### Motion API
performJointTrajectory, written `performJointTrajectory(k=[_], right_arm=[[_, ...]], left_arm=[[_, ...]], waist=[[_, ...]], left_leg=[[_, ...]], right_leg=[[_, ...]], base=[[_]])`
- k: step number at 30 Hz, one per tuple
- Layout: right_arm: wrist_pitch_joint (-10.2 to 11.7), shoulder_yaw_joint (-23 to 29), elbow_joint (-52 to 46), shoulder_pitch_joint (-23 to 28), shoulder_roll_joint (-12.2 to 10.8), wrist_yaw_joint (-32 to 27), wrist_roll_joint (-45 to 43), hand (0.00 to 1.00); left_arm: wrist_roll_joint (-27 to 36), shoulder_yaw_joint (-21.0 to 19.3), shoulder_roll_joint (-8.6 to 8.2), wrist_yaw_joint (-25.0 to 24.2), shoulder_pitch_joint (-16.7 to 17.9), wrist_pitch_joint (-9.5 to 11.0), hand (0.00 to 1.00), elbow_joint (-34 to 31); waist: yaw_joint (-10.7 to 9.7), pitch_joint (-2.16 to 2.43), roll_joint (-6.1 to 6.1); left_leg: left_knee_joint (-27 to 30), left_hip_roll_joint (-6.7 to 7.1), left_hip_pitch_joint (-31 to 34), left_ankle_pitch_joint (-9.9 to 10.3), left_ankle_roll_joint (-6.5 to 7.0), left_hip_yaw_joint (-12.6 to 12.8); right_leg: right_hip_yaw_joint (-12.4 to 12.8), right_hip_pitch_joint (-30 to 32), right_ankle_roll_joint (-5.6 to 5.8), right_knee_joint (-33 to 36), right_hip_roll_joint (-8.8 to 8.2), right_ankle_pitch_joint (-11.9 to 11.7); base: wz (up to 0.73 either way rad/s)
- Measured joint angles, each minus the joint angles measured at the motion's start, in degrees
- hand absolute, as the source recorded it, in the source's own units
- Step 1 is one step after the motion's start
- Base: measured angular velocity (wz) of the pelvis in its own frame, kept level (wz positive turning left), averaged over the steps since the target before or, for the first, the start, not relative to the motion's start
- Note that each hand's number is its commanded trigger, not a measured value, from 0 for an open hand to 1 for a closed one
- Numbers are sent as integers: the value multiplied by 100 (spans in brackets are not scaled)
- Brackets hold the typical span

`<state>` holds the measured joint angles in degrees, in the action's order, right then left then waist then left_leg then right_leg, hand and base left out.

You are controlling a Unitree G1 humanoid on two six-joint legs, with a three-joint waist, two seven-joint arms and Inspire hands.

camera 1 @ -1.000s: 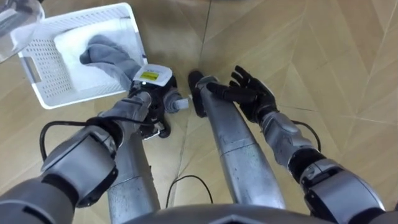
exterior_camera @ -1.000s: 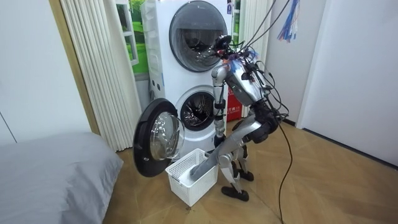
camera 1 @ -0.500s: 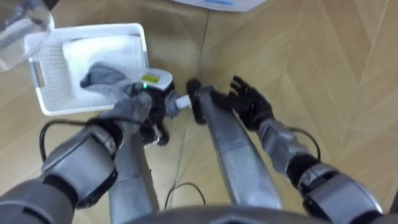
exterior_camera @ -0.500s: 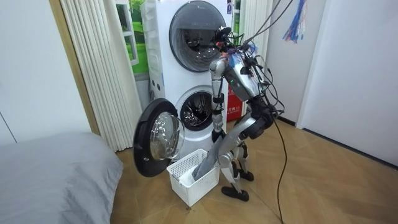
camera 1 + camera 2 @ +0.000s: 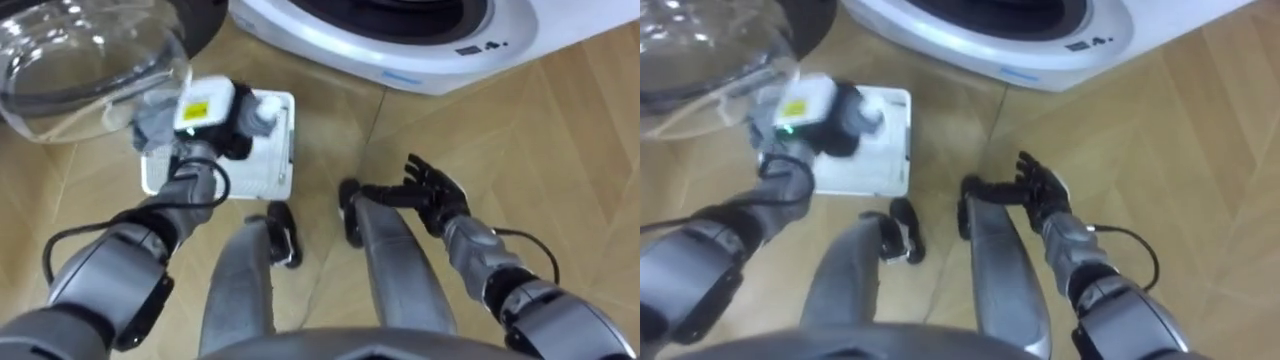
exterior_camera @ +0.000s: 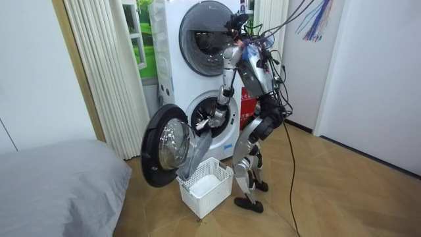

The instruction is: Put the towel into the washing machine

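holding towel (image 6: 195, 149) over basket (image 6: 212, 195), left hand (image 6: 214, 119) fingers clamping it | right hand (image 5: 432, 189) hanging, fingers apart | next: reaching into washing machine (image 5: 420, 68)

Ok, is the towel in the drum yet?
Not in: the grey towel hangs from the left hand over the white basket, outside the washing machine, whose lower door stands open.

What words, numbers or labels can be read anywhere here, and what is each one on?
Nothing reads clearly.
Washing machine front: a dark mark and a blue strip, both too blurred.
Yellow label on the left hand, which holds the towel: too small.
Red sign by the machine, room view: too small.
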<state>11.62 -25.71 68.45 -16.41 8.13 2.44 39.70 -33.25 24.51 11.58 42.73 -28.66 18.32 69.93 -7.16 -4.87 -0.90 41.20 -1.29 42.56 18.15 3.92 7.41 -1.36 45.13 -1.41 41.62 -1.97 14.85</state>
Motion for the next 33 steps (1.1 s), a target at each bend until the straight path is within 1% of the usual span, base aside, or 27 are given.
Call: performJointTrajectory(k=[1, 3, 4, 5, 7, 9, 10, 12, 13, 14, 15, 16, 17, 18, 19, 20, 21, 22, 23, 24, 26, 27, 28, 29, 31, 33], right_arm=[[0, 7, -6, -41, 6, -3, -51, 0], [0, 15, -20, -59, 39, -4, -267, 0], [1, 16, -28, -77, 39, -3, -320, 0], [-1, 37, -72, -129, 35, 2, -399, 0], [-4, 68, -137, -121, 31, 11, -563, 0], [-1, 177, -178, -141, 19, 9, -942, 0], [0, 227, -204, -144, 14, 5, -1054, 0], [7, 208, -233, -175, -8, 21, -1279, 0], [7, 204, -235, -177, -20, 26, -1303, 0], [6, 190, -231, -182, -68, 33, -1333, 0], [3, 195, -196, -184, -136, 38, -1394, 0], [-7, 200, -183, -186, -159, 56, -1448, 0], [-17, 200, -210, -163, -180, 110, -1544, 0], [-36, 204, -217, -157, -206, 157, -1574, 0], [-44, 205, -216, -161, -221, 178, -1573, 0], [-44, 202, -215, -152, -232, 204, -1548, 0], [-45, 211, -213, -155, -222, 198, -1550, 0], [-45, 227, -213, -155, -221, 197, -1558, 0], [-45, 236, -213, -151, -219, 198, -1584, 0], [-45, 232, -213, -143, -216, 202, -1609, 0], [-44, 230, -211, -145, -227, 293, -1781, 0], [-44, 228, -211, -139, -229, 322, -1779, 0], [-44, 228, -211, -122, -219, 377, -1759, 0], [-44, 228, -213, -95, -209, 415, -1746, 0], [-42, 229, -219, -62, -199, 464, -1768, 0], [-55, 234, -199, -34, -194, 519, -1789, 0]], left_arm=[[98, -8, -22, 36, 41, 5, 100, -105], [532, -13, -95, 141, 105, 48, 100, -523], [614, -20, -105, 176, 113, 55, 100, -627], [780, -93, -145, 182, 115, 64, 100, -810], [1179, -178, -245, 163, 174, 81, 100, -1096], [2077, -218, -341, 72, 418, 133, 100, -1603], [2301, -246, -357, -7, 454, 178, 100, -1717], [3328, -367, -467, -417, 476, 208, 100, -2077], [3623, -364, -477, -541, 490, 209, 100, -2168], [4124, -354, -478, -824, 533, 210, 100, -2336], [4572, -336, -478, -1116, 613, 216, 100, -2458], [4837, -310, -479, -1268, 655, 216, 100, -2513], [5385, -278, -490, -1626, 727, 219, 100, -2553], [5975, -266, -490, -2024, 810, 219, 100, -2553], [6258, -264, -487, -2218, 855, 218, 100, -2552], [6822, -224, -480, -2568, 938, 215, 100, -2553], [7231, -175, -484, -2864, 988, 209, 100, -2560], [7356, -174, -487, -3010, 1020, 202, 100, -2581], [7560, -172, -496, -3309, 1088, 197, 100, -2646], [7663, -172, -513, -3471, 1107, 196, 100, -2657], [8194, -95, -517, -4073, 1136, 165, 100, -2676], [8346, -52, -499, -4205, 1136, 156, 100, -2678], [8670, 33, -453, -4453, 1142, 128, 100, -2696], [8960, 92, -406, -4647, 1176, 62, 100, -2750], [9309, 155, -343, -4859, 1303, -24, 100, -2901], [9561, 176, -333, -5103, 1411, -172, 100, -2946]], waist=[[28, 0, -7], [138, 0, -7], [155, 1, -8], [247, 3, -11], [329, 3, -11], [429, 11, -17], [432, 14, -15], [503, 19, -7], [530, 21, -5], [565, 26, 6], [572, 49, 44], [580, 56, 52], [595, 68, 72], [603, 97, 119], [603, 110, 140], [581, 143, 187], [592, 153, 201], [587, 156, 206], [591, 158, 212], [605, 161, 214], [614, 170, 217], [613, 171, 215], [614, 174, 208], [627, 178, 203], [614, 185, 199], [617, 187, 197]], left_leg=[[-12, -3, -17, -5, -8, -22], [-91, 1, -32, -49, -26, -102], [-103, 5, -28, -64, -32, -129], [-127, 6, -28, -89, -42, -173], [-187, 9, -95, -118, -55, -197], [-320, 63, -227, -182, -67, -202], [-368, 85, -236, -216, -71, -204], [-460, 129, -237, -315, -84, -268], [-465, 131, -239, -330, -88, -287], [-486, 134, -260, -357, -94, -316], [-517, 150, -316, -388, -99, -327], [-549, 152, -350, -404, -99, -327], [-585, 156, -417, -416, -97, -328], [-621, 172, -478, -429, -98, -360], [-648, 175, -508, -438, -100, -378], [-671, 172, -536, -459, -95, -396], [-669, 148, -536, -461, -96, -436], [-671, 133, -532, -463, -93, -436], [-696, 110, -530, -473, -82, -451], [-733, 101, -535, -477, -81, -460], [-828, 99, -560, -516, -58, -448], [-838, 99, -561, -520, -55, -446], [-855, 88, -561, -524, -53, -445], [-858, 74, -562, -524, -53, -451], [-865, 74, -565, -524, -53, -454], [-898, 70, -611, -526, -56, -454]], right_leg=[[-29, -37, -11, -21, 0, -7], [-105, -104, -35, -139, 0, -44], [-131, -115, -39, -166, -5, -53], [-192, -150, -56, -182, -11, -72], [-226, -223, -65, -221, -16, -95], [-246, -320, -67, -248, -67, -94], [-274, -323, -71, -279, -97, -96], [-351, -347, -100, -344, -159, -112], [-378, -367, -106, -362, -165, -111], [-425, -409, -116, -405, -174, -115], [-432, -462, -121, -445, -185, -118], [-447, -499, -126, -478, -191, -125], [-480, -578, -126, -509, -206, -129], [-492, -649, -125, -540, -212, -128], [-508, -688, -122, -574, -212, -131], [-537, -749, -113, -637, -207, -145], [-614, -820, -120, -725, -190, -182], [-646, -847, -119, -767, -184, -198], [-681, -895, -109, -855, -160, -238], [-681, -916, -103, -904, -142, -265], [-687, -951, -84, -1033, -135, -347], [-689, -957, -82, -1053, -134, -360], [-694, -975, -82, -1091, -119, -392], [-697, -999, -80, -1119, -100, -411], [-698, -1011, -80, -1135, -95, -411], [-698, -1060, -80, -1167, -88, -413]], base=[[14], [13], [16], [17], [11], [9], [20], [24], [23], [17], [13], [10], [10], [10], [12], [14], [16], [15], [9], [0], [-4], [-4], [-4], [0], [0], [0]])
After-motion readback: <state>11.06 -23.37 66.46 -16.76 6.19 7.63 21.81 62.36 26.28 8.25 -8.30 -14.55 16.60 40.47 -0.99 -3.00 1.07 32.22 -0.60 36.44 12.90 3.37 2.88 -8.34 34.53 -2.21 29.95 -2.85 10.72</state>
